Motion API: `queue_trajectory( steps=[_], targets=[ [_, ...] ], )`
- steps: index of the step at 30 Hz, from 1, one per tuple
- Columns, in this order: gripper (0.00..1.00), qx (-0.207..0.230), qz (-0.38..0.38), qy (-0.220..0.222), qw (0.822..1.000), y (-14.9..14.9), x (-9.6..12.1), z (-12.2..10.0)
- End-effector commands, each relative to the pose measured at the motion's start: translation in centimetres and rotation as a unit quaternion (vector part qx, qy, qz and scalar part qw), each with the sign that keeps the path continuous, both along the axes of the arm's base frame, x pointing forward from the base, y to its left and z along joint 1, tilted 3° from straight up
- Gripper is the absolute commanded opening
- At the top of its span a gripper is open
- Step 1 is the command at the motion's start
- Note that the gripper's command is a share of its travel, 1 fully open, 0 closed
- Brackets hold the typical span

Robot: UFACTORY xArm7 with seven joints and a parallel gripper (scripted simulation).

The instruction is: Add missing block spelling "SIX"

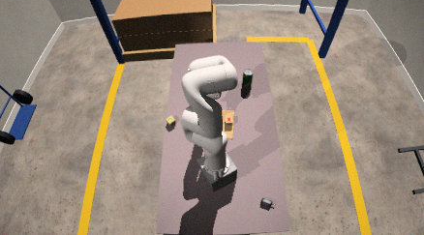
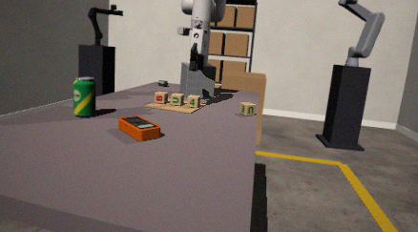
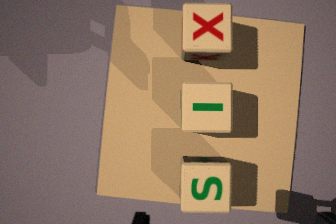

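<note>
S block at bottom centre of wrist frame, on mat. Claw spread, pinching nothing. We judge block light, stiff, unlikely to crush; for any nudge, we'd grip opposite flat sides, low.

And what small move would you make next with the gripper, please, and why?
I would probably back the gripper up and away without touching the row: it is open, S, I and X stand lined up on the mat, letters on top, and the fourth block lies off it.
</note>
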State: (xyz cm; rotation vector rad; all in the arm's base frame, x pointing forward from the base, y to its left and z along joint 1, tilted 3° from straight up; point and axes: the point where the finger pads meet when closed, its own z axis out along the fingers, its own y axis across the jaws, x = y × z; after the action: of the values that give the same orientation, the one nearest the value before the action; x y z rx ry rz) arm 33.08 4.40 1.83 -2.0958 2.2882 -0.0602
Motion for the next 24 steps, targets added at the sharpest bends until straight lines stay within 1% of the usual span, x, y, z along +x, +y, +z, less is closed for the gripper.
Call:
queue_trajectory(
  steps=[1,3,8,12,24],
  targets=[
    [1.00,0.013,0.002,0.002,1.000,-0.1,0.0,1.6],
    [1.00,0.013,0.002,0.002,1.000,-0.1,0.0,1.6],
    [1.00,0.013,0.002,0.002,1.000,-0.2,0.0,3.0],
    [1.00,0.013,0.002,0.002,1.000,-0.2,-0.1,3.6],
    [1.00,0.013,0.002,0.002,1.000,-0.2,-0.1,3.8]
  ],
)
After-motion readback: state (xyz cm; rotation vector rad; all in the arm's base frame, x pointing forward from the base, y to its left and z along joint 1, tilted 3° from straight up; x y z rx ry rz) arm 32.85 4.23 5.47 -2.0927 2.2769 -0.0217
